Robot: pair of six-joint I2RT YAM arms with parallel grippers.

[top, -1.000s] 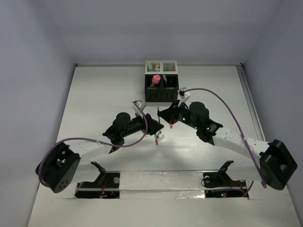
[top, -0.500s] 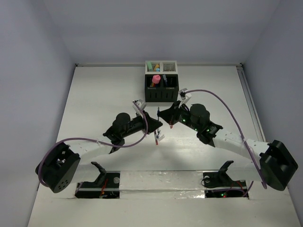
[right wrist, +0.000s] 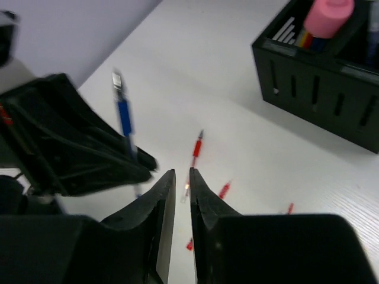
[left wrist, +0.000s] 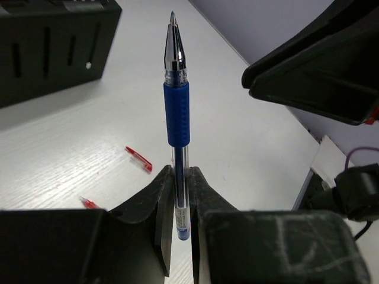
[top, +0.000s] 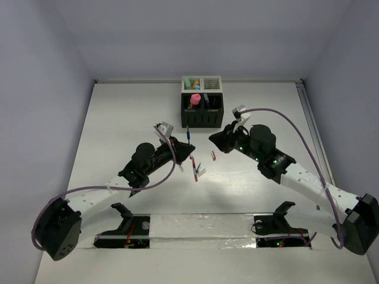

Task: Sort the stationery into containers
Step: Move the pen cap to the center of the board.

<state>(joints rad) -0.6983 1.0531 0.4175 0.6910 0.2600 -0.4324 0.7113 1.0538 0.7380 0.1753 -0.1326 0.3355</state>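
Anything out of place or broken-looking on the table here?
Yes: loose pen caps lie scattered around the red pen on the table, though nothing looks broken. The blue pen in the left claw has a bare tip.

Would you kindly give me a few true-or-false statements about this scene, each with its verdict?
1. The left gripper clamps a blue pen. True.
2. A red pen lies on the table. True.
3. The pink marker lies flat on the table. False: it stands in the black box.
4. The right gripper holds the red pen. False: nothing is between its jaws.
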